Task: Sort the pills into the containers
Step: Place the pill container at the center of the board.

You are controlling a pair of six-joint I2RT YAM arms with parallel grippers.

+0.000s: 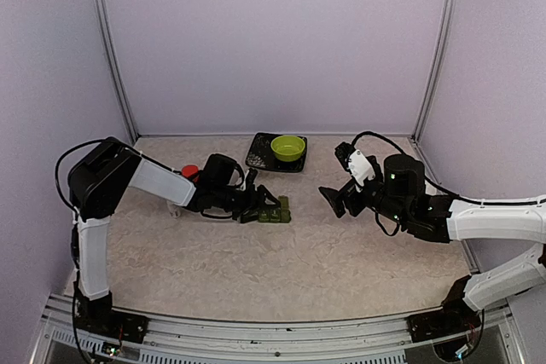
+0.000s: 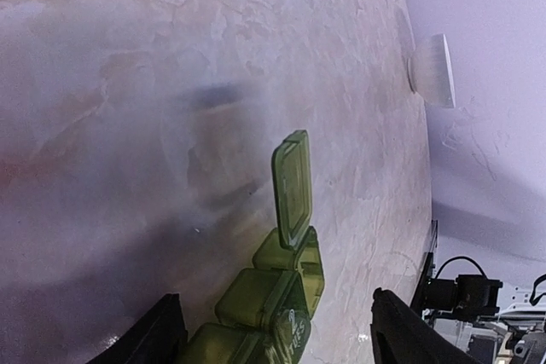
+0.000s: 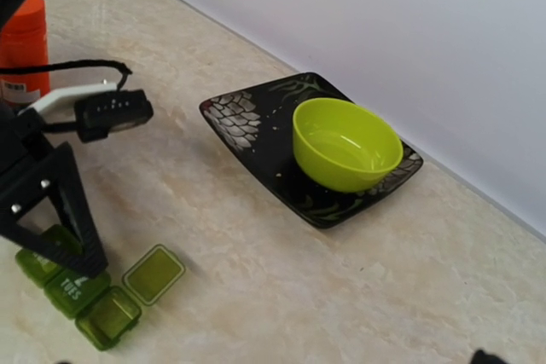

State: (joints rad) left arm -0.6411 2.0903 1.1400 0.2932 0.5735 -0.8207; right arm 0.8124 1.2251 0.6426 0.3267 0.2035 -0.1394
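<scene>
The containers (image 1: 275,211) are a row of small green boxes on the table. In the left wrist view the far box of the containers (image 2: 256,296) has its lid (image 2: 293,187) standing up. From the right wrist view that lid (image 3: 153,274) lies folded back beside the open box (image 3: 108,317). My left gripper (image 1: 260,208) is open, and its fingers (image 2: 153,337) straddle the row without touching it. My right gripper (image 1: 334,200) hangs open and empty, to the right of the boxes. No pills can be made out, only pale specks (image 3: 281,178) on the black plate.
A black patterned plate (image 3: 247,117) with an empty lime-green bowl (image 3: 345,144) on it sits at the back by the wall. An orange bottle (image 3: 24,40) stands behind my left arm. A white round object (image 2: 431,70) lies farther off.
</scene>
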